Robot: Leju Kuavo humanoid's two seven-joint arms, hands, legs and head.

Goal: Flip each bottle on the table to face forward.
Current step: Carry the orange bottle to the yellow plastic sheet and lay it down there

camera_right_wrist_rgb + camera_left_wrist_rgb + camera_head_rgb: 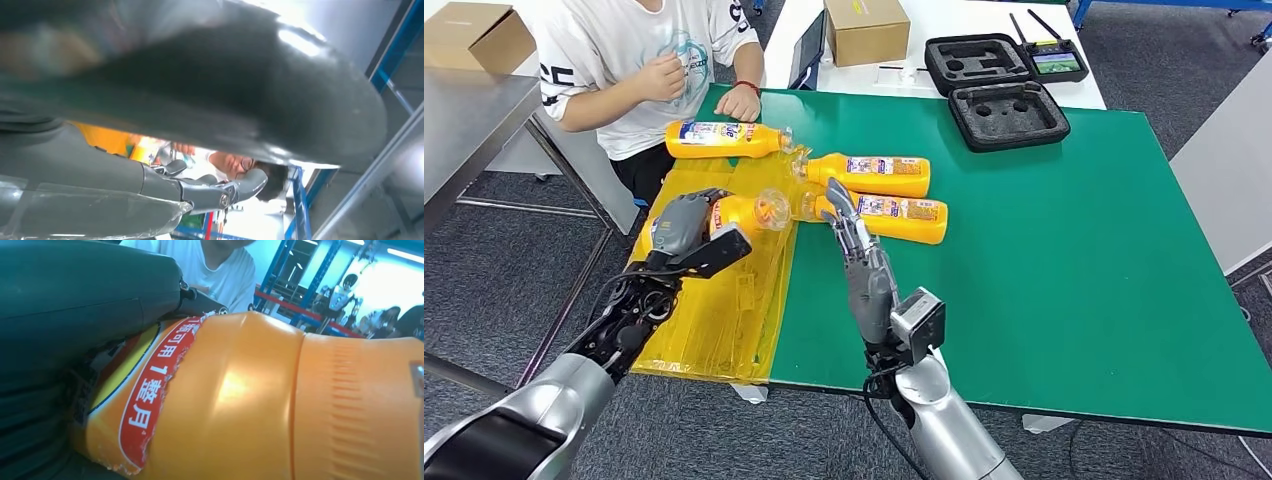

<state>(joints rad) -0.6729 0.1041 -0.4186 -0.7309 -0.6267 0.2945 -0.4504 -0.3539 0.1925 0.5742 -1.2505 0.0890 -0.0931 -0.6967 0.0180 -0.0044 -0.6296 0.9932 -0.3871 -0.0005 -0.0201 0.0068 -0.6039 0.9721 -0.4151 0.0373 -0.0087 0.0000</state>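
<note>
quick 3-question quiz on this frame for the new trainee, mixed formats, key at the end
1. True or false: the left hand grips an orange plastic bottle up above the yellow plastic sheet.
2. How many orange bottles are there in all? A) two B) four C) six
3. Fill in: the right hand, fingers extended, is raised high above the green ____.

Key: 1 true; 2 B; 3 mat. The other bottles: one by the person in the white T-shirt, two on the green mat.
</note>
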